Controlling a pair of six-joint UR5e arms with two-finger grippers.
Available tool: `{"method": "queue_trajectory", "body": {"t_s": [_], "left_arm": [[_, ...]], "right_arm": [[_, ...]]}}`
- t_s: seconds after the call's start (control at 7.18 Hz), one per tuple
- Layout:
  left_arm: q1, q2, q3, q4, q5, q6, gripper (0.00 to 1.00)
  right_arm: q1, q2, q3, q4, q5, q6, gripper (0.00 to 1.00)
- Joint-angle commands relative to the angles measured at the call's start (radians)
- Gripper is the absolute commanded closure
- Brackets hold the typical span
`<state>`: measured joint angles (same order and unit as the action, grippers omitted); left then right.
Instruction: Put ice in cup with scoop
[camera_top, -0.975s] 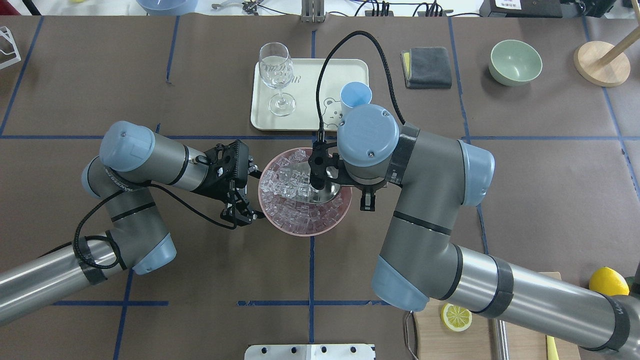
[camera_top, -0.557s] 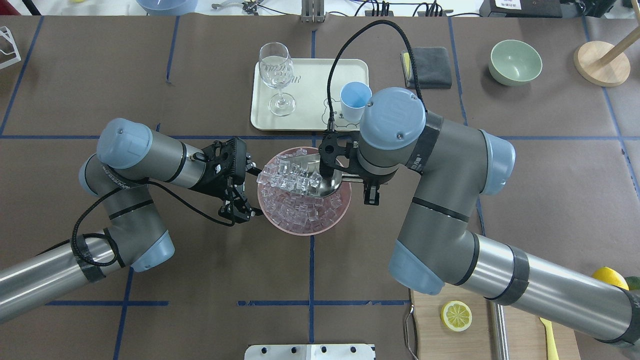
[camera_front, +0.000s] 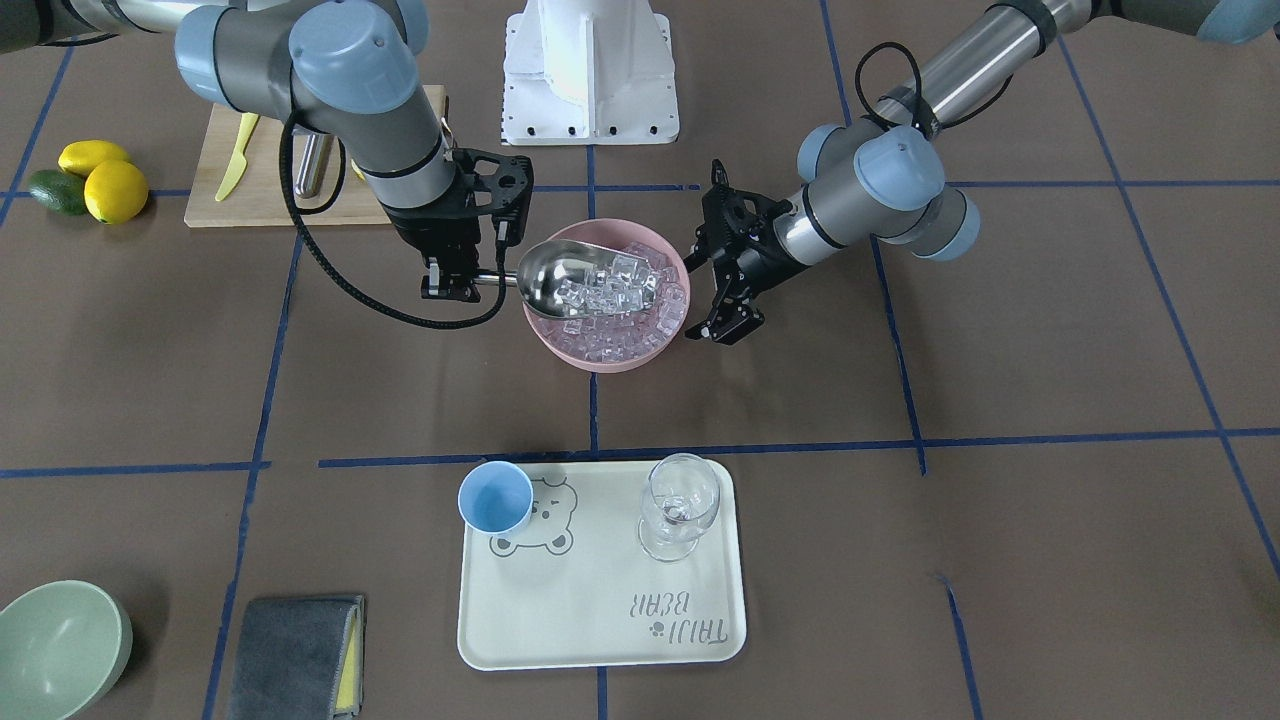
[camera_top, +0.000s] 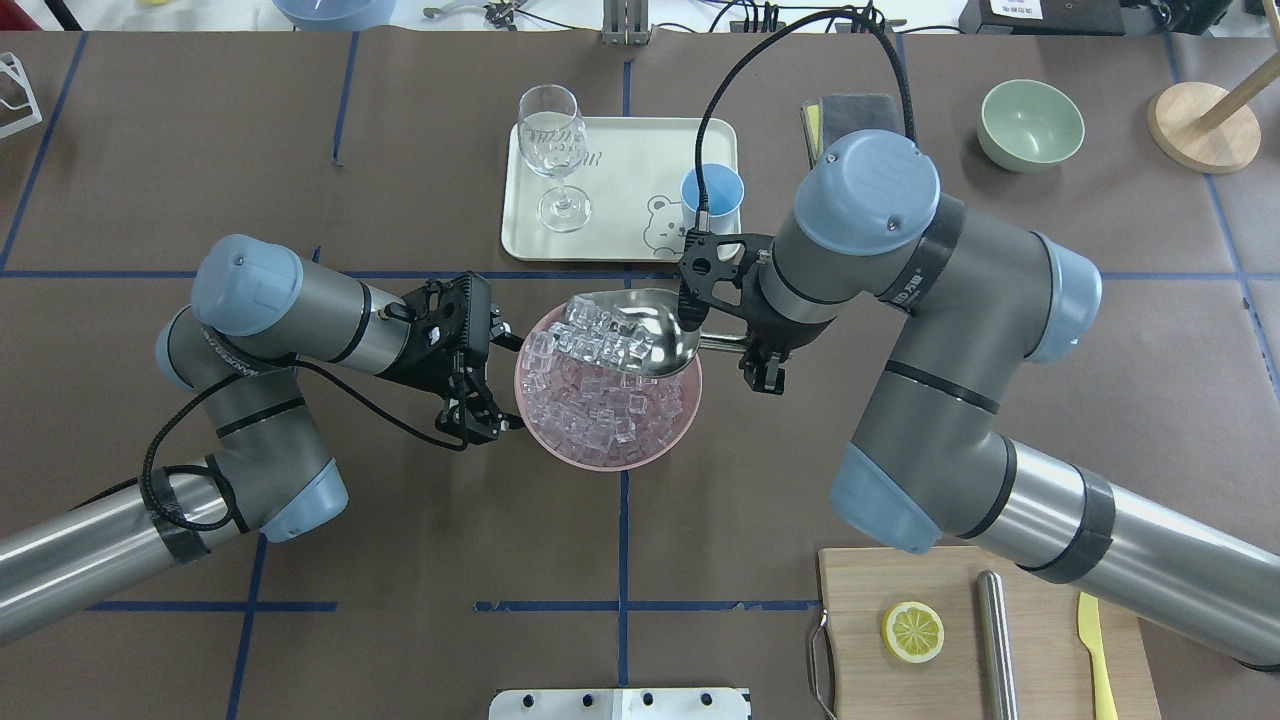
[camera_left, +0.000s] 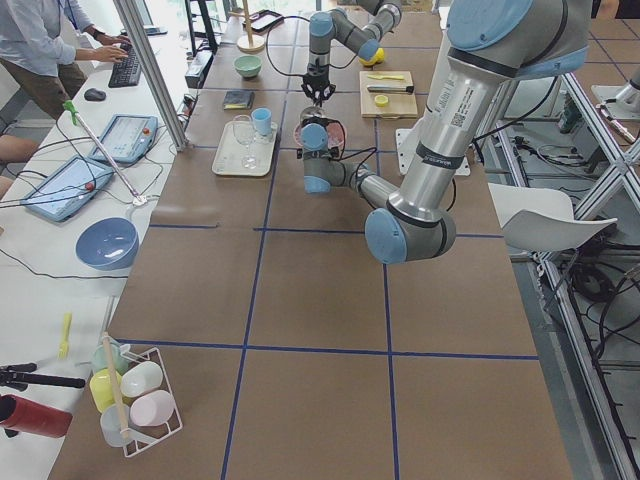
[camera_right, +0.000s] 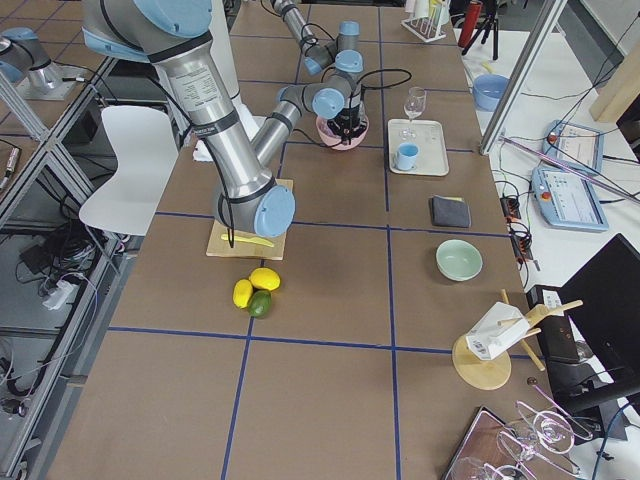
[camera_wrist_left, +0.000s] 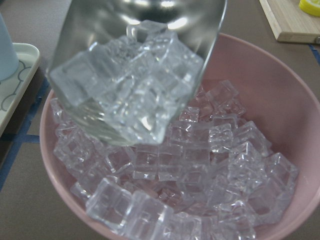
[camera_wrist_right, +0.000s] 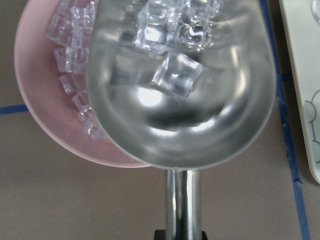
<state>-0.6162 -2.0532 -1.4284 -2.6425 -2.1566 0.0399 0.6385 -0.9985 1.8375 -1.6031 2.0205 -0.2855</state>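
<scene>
Front view: R arm bent over the pink bowl (camera_front: 600, 362). The right gripper (camera_front: 455, 284) is clamped on the scoop (camera_front: 560, 278) handle, trough about level above the bowl, loaded w/ ice (camera_front: 612, 285). L arm low, wrist tilted but mostly downward. The left gripper (camera_front: 705, 295) has its jaws spread just beside the bowl rim; contact unclear. The cup (camera_front: 495, 498) stands upright on the tray (camera_front: 600, 620), well apart from the scoop, w/ a stemmed glass (camera_front: 680, 505) alongside.

Overhead: R wrist hides part of the handle; cup (camera_top: 718, 188) shows just beyond it.

Side views: both grips too small to read.

L wrist cam: scoop mouth, cubes heaped, above more ice in the bowl.

R wrist cam: trough interior, one cube apart from the rest, handle running off the bottom edge.
</scene>
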Motion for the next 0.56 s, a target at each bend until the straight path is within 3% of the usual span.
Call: {"method": "queue_trajectory", "body": {"t_s": [0.0,0.14,0.42], "left_arm": [[-0.051,0.033,-0.007,0.006,-0.020,0.000,0.00],[-0.107,0.051,-0.012,0.015,-0.093,-0.002,0.00],[-0.209,0.102,-0.030,0.016,-0.112,-0.002,0.00]], "right_arm": [[0.044,-0.003,0.041,0.002,0.046,0.021,1.00],[0.074,-0.003,0.051,0.002,0.053,0.035,1.00],[0.163,-0.020,0.066,-0.005,0.082,0.116,1.00]]}}
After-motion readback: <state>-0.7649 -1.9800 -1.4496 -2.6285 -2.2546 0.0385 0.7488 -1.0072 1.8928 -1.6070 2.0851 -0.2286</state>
